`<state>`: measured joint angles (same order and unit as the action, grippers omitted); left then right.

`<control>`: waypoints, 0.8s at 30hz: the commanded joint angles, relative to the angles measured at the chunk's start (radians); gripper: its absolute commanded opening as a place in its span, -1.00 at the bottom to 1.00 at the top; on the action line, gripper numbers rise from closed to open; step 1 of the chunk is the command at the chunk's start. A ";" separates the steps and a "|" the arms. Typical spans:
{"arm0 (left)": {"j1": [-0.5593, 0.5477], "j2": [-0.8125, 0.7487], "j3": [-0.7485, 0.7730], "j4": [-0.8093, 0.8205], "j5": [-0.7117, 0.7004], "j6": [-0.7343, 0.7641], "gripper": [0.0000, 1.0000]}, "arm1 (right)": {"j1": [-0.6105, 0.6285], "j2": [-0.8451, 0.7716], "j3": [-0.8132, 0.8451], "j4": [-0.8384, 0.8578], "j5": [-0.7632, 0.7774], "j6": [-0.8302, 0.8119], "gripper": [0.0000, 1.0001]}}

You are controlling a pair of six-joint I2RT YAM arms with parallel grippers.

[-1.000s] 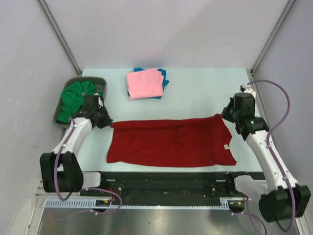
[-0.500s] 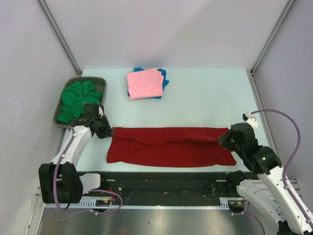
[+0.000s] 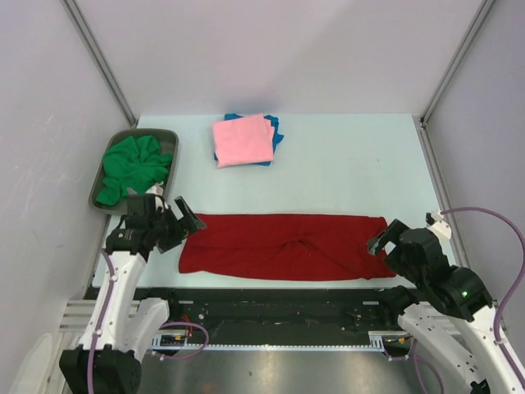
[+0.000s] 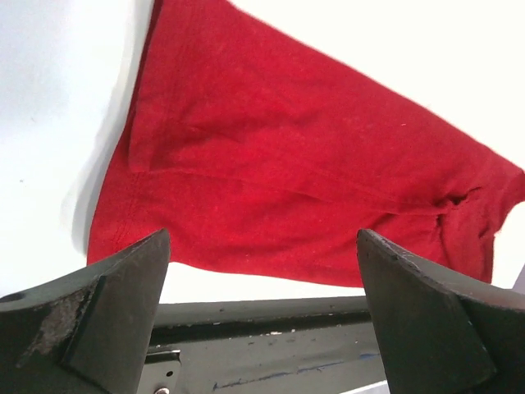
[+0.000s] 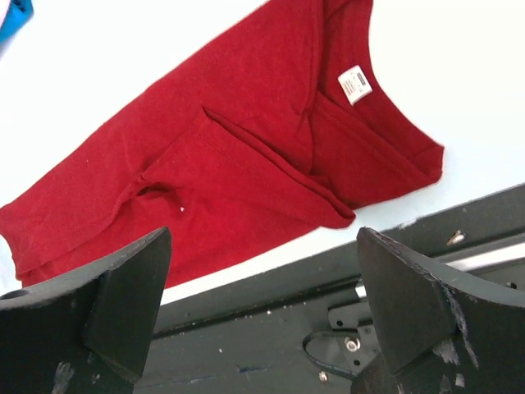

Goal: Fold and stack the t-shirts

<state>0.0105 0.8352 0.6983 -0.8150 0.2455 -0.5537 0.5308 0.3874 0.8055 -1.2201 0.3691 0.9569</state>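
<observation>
- Pale tabletop (image 3: 344, 164) between grey booth walls; black rail (image 3: 279, 308) along near edge.
- Dark red t-shirt (image 3: 279, 246) flat on table as a long narrow band, spanning the gap between the two grippers, one end just beside each. Judged folded once lengthwise, hence the narrow shape.
- Left gripper (image 3: 187, 218) released: jaws wide, nothing between them, just off the band's left end.
- Right gripper (image 3: 384, 240) likewise released, jaws spread and empty, at the band's right end.
- Probable reason for one arm per end: keeps cloth taut and fold line straight. With both open, lengthwise fold judged complete; crosswise fold and stacking not yet done.
- Pink t-shirt (image 3: 242, 139) folded on top of blue t-shirt (image 3: 276, 131), well beyond both grippers toward far side, nearer the left one. Judged the stack meant to receive the red shirt.
- Green t-shirt (image 3: 131, 164) crumpled in grey tray (image 3: 164, 134), just beyond and outboard of left gripper; unfolded, waiting.
- Right wrist view only: white tag (image 5: 355, 84) at neckline, beyond right gripper's jaws; overlapping flaps with a diagonal crease.
- Left wrist view only: hem end below the jaws, a layer edge running along the cloth, bunching at far end.
- Top view only: both ends at once, plus stack and tray. Tag not made out there.
</observation>
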 commanded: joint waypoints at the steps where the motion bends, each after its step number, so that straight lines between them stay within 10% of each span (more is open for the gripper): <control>1: -0.001 -0.018 0.058 0.022 0.035 -0.022 0.99 | -0.026 0.124 0.043 0.143 -0.007 -0.098 0.99; 14: -0.003 0.307 0.156 0.240 0.074 -0.045 0.99 | -0.130 0.640 0.014 0.563 0.122 -0.158 0.99; 24: -0.004 0.407 0.121 0.307 0.066 -0.041 0.99 | -0.365 0.890 -0.058 0.810 -0.160 -0.153 0.99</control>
<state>0.0105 1.2331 0.8074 -0.5621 0.2993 -0.5877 0.1955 1.1957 0.7536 -0.5304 0.3084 0.8097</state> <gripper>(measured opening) 0.996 0.994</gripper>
